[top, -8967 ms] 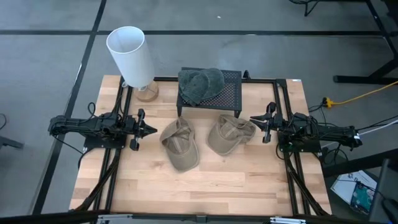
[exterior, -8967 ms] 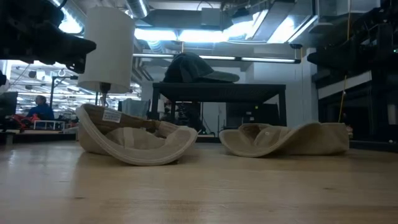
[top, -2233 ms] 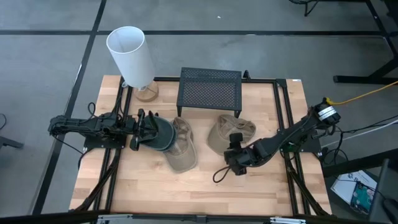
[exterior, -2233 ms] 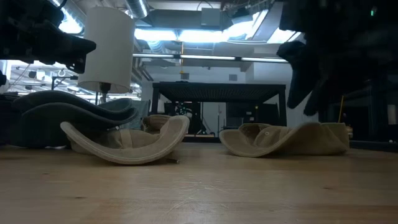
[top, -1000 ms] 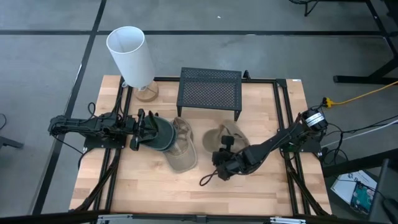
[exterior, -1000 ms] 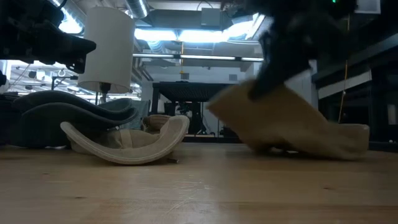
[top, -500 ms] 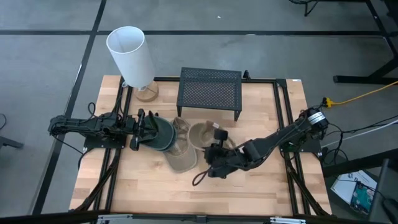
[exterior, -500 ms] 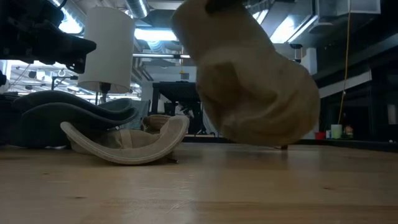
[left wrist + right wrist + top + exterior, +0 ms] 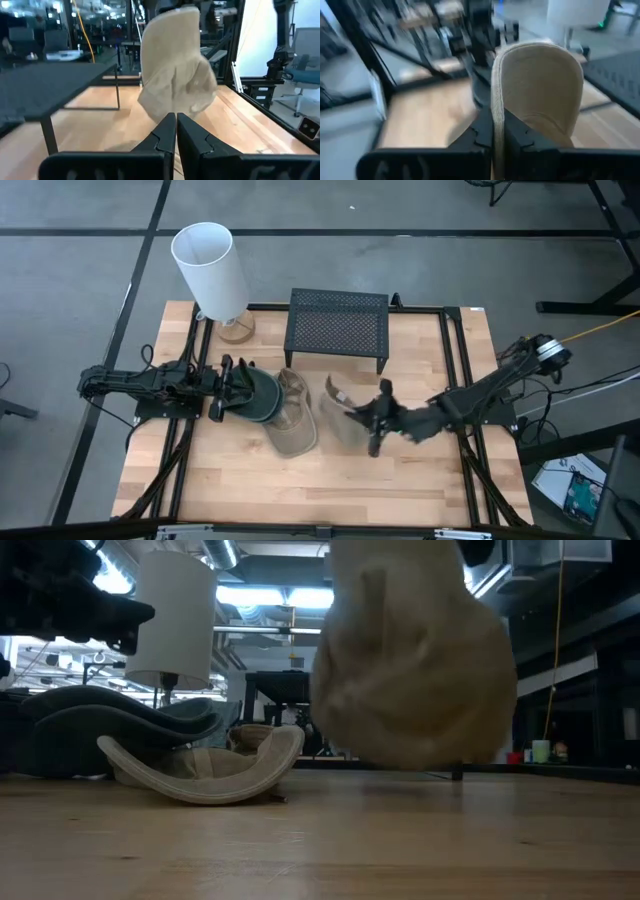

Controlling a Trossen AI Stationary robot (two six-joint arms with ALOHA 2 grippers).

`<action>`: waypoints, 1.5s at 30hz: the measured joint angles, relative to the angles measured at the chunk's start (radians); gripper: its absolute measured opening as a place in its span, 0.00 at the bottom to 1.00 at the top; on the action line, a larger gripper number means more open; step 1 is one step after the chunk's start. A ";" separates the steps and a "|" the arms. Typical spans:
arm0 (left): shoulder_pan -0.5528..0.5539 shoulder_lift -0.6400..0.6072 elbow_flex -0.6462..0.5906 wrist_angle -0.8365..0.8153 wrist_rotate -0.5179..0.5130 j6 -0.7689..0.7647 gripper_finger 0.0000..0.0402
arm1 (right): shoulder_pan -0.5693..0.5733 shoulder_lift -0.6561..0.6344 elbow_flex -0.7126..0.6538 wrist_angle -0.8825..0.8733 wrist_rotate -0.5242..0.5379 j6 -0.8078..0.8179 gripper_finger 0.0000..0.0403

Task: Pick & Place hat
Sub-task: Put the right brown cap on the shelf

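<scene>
My table (image 9: 400,490) is a pale wooden top with a black rail frame around it, and I take the black mesh stand (image 9: 337,328) at its far edge as my landmark. To the left of the stand, at the table's far left corner, is a lamp with a white shade (image 9: 210,268) on a round wooden base.

My right arm reaches in from the right side of the table, and my right tool (image 9: 372,420) hangs in front of the stand, a little to its right. Its fingers are pinched tight on the brim of a tan hat (image 9: 340,416), which hangs up off the wood in front of the stand. In the low view this hat (image 9: 410,670) fills the middle of the picture, clear of the table surface. From my right wrist, the brim (image 9: 540,85) curves up just beyond my closed fingers.

A second tan hat (image 9: 290,420) lies upside down on the table in front of the stand's left end, just beside the lifted one.

My left arm lies along the left side of the table. My left tool (image 9: 238,388), in front of and left of the stand, is closed and has a dark green hat (image 9: 258,396) at its tip, overlapping the upturned tan hat's edge.
</scene>
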 joint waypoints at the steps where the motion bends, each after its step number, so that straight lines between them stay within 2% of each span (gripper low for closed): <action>1: 0.000 0.000 0.000 0.014 0.000 0.023 0.03 | 0.000 -0.024 -0.037 0.070 -0.006 -0.006 0.04; 4: 0.000 0.000 0.000 0.030 0.000 0.061 0.03 | 0.000 -0.072 -0.126 0.240 -0.036 -0.046 0.04; 7: 0.000 0.000 0.000 0.031 0.000 0.044 0.03 | 0.000 -0.085 -0.173 0.325 -0.048 -0.078 0.04; 14: 0.000 0.000 0.000 0.056 0.002 -0.201 0.03 | -0.012 -0.085 -0.195 0.325 -0.048 -0.119 0.04; 18: 0.000 0.000 0.000 0.089 -0.039 -0.132 0.03 | -0.044 -0.085 -0.195 0.339 -0.050 -0.151 0.04; 22: 0.000 0.008 0.000 0.086 -0.042 -0.200 0.03 | -0.096 -0.085 -0.194 0.364 -0.054 -0.152 0.04; 27: -0.001 0.068 0.001 0.092 -0.005 -0.207 0.07 | -0.150 -0.085 -0.194 0.409 -0.162 -0.133 0.04; 30: -0.020 0.148 0.025 0.107 0.011 -0.181 0.14 | -0.169 -0.085 -0.194 0.424 -0.204 -0.118 0.04; 33: -0.056 0.253 0.069 0.137 -0.010 -0.073 0.22 | -0.181 -0.085 -0.194 0.427 -0.207 -0.090 0.04; 40: -0.133 0.585 0.238 0.141 -0.140 0.223 0.41 | -0.207 -0.085 -0.194 0.440 -0.199 -0.045 0.04; 45: -0.180 0.821 0.372 0.140 -0.236 0.351 0.50 | -0.223 -0.085 -0.193 0.494 -0.197 -0.045 0.03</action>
